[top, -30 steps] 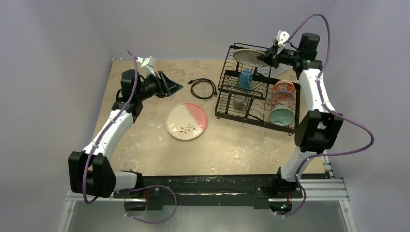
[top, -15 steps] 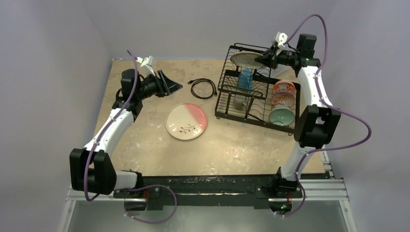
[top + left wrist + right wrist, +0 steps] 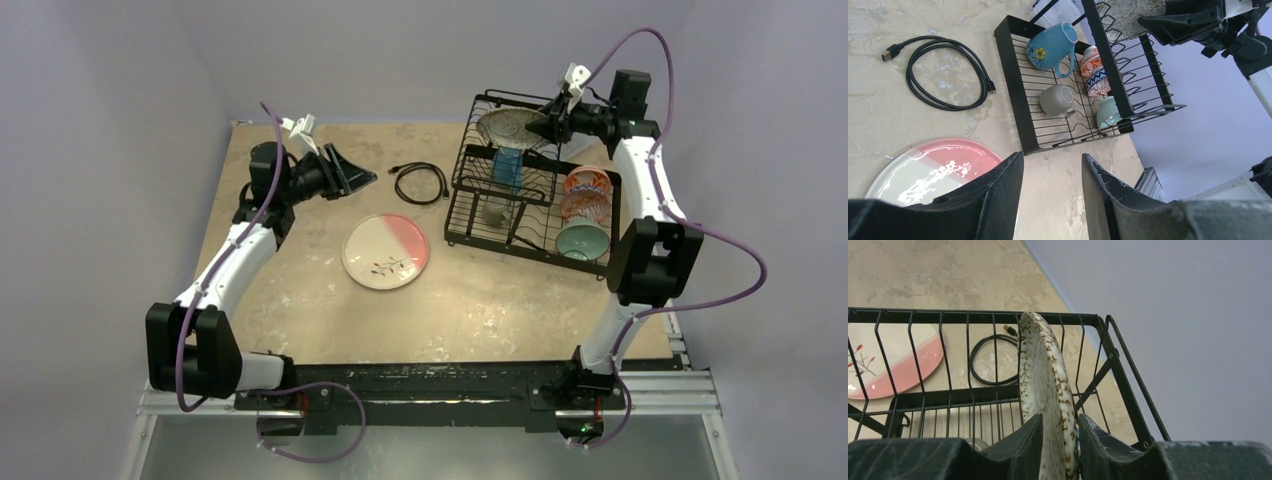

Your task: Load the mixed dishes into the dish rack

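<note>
Right wrist view: grey speckled oval dish (image 3: 1040, 355) on edge in black wire rack (image 3: 948, 397), right pincer (image 3: 1059, 421) straddling rim, grip unclear; may tip if not seated btw wires.

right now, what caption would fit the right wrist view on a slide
Right gripper straddling the grey speckled oval dish, standing on edge in the dish rack.

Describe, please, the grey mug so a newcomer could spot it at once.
Find the black wire dish rack at the table's far right. Inside it, beside the blue cup, sits the grey mug: plain grey, while the cup is flowered blue.
</note>
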You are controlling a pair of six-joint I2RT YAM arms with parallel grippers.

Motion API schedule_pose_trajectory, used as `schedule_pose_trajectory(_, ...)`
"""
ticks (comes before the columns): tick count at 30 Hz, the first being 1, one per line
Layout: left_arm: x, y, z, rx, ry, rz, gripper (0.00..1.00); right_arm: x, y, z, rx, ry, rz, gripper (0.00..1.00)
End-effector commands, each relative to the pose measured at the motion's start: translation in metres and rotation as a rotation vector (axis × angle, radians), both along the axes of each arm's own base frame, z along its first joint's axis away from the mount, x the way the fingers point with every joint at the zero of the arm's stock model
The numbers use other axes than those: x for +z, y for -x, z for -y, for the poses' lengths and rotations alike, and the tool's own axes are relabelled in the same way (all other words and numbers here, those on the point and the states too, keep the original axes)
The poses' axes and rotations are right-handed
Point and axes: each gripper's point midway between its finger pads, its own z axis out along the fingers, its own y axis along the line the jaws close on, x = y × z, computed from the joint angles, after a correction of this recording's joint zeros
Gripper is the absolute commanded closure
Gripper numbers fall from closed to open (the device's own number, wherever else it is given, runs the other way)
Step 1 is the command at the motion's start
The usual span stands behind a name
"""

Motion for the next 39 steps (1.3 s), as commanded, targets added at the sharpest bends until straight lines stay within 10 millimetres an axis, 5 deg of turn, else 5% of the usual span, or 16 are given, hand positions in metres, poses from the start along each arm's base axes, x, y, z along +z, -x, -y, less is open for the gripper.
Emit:
schedule_pose_trajectory(1, 0.027, -0.006, -0.001, -0.011, 0.022, 0.084, 0.55, 0.037, 0.004, -0.002, -0.065, -0.004, 0.039, 0.67)
schedule_pose_trajectory(11, 0.025, -0.008, -0.002, -0.005, 0.031, 0.069, 0.55, 0.082, 0.034, -0.032, -0.09, -0.032, 0.057, 0.54)
schedule_pose_trajectory(12, 0.025, -0.008, -0.002, -0.005, 0.031, 0.067, 0.55, 0.087, 0.037, -0.034, -0.109, -0.035, 0.06, 0.39)
schedule_pose_trajectory(13, 0.025, -0.008, -0.002, -0.005, 0.031, 0.066, 0.55, 0.092, 0.037, -0.031, -0.146, -0.043, 0.062, 0.06)
schedule_pose_trajectory(14, 0.025, -0.007, -0.002, -0.004, 0.031, 0.063, 0.55, 0.097, 0.044, -0.04, -0.147, -0.053, 0.066, 0.02)
schedule_pose_trajectory(20, 0.027, -0.005, -0.002, -0.002, 0.031, 0.061, 0.55, 0.134, 0.086, -0.072, -0.229, -0.141, 0.153, 0.01)
schedule_pose_trajectory(24, 0.02, -0.007, -0.007, 0.034, 0.006, 0.017, 0.55, 0.155, 0.122, -0.098, -0.208, -0.454, -0.021, 0.01)
schedule_pose_trajectory(27, 0.004, -0.009, -0.016, 0.09, -0.034, -0.065, 0.57, 0.15, 0.138, -0.107, -0.205, -0.634, -0.266, 0.01)
schedule_pose_trajectory(30, -0.018, -0.014, -0.026, 0.157, -0.074, -0.163, 0.57, 0.138, 0.155, -0.116, -0.163, -0.623, -0.401, 0.01)
schedule_pose_trajectory(35, -0.055, -0.022, -0.034, 0.216, -0.098, -0.289, 0.57, 0.127, 0.171, -0.119, -0.205, -0.631, -0.459, 0.01)
schedule_pose_trajectory(39, -0.071, -0.025, -0.038, 0.241, -0.101, -0.331, 0.58, 0.127, 0.189, -0.14, -0.246, -0.61, -0.437, 0.01)
